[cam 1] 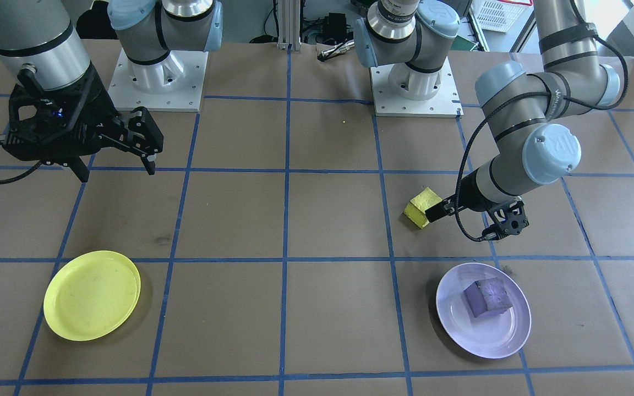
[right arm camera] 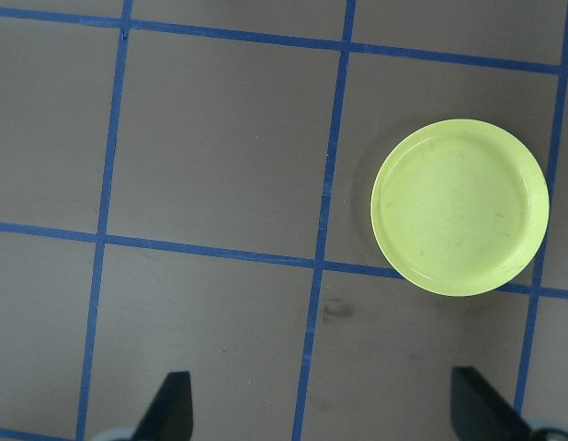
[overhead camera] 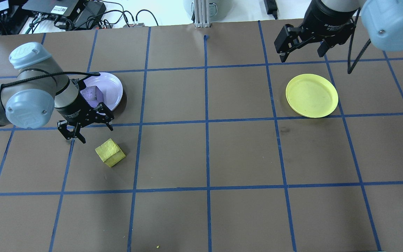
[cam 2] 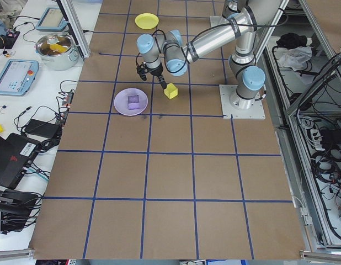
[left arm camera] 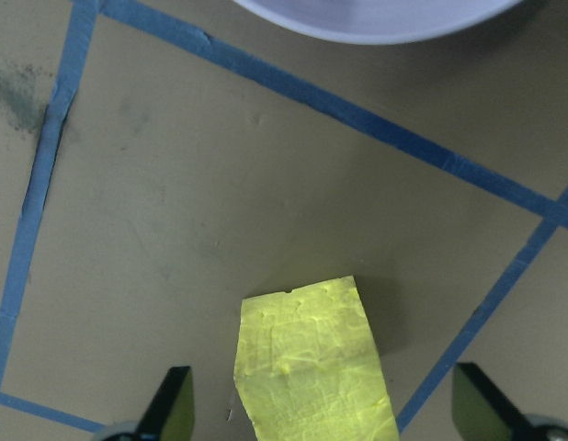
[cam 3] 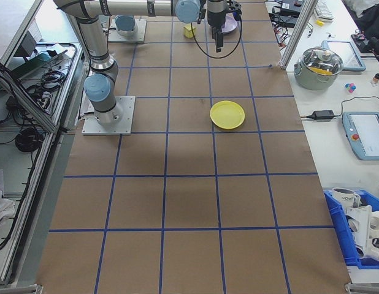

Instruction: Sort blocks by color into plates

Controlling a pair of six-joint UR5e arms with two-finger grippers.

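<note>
The left wrist view crops the lavender plate (left arm camera: pixel 376 18) to an arc.

From my remote station: a steel lidded pot (cam 3: pixel 322 63) beside the brown paper-covered, blue-taped table (cam 3: pixel 189 202), a grey tablet pendant (cam 3: pixel 365 134) nearer, a blue bin of white parts (cam 3: pixel 360 228) nearest.

Rough matt yellow block (overhead camera: pixel 110 156), glossy plastic lavender plate (cam 1: pixel 509 335), matt brown paper table cover (overhead camera: pixel 205 154)
</note>
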